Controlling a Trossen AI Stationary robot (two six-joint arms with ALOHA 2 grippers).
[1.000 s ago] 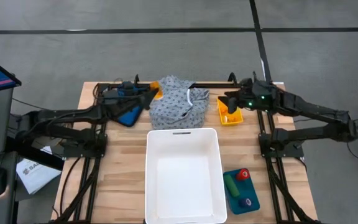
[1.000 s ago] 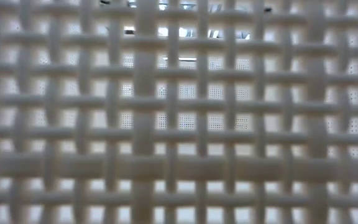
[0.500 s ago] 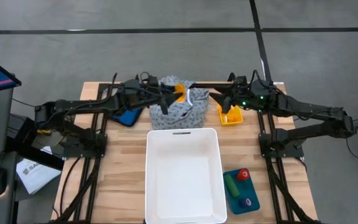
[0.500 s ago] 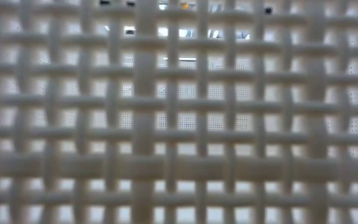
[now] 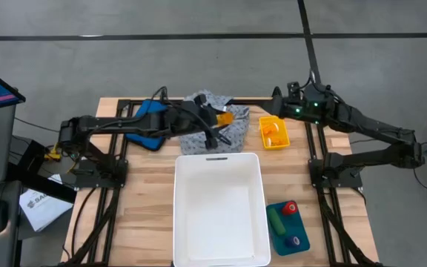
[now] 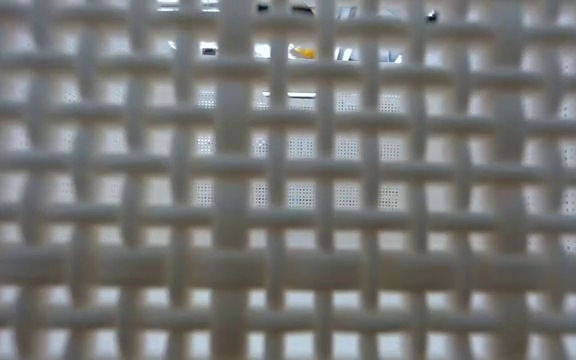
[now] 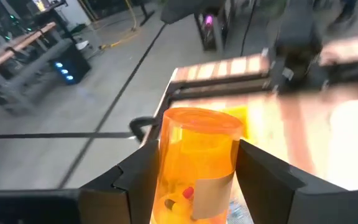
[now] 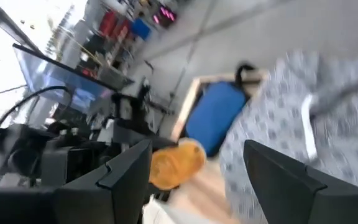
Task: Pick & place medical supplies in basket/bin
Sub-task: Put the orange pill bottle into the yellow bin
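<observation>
Left gripper (image 5: 221,119) has swung from the upper left of the frame to just above centre, over the dotted garment (image 5: 199,132) and near the far rim of the white bin (image 5: 218,209). Its fingers (image 7: 263,177) pinch an orange pill bottle (image 7: 197,165); the bottle is airborne, not over the bin. Right gripper (image 5: 291,104) has drawn back toward the upper right, off the yellow tray (image 5: 273,133), fingers spread and empty. Judgement: transfer under way; handover to the right gripper next. Coloured cylinders (image 5: 284,219) untouched, lower right.
</observation>
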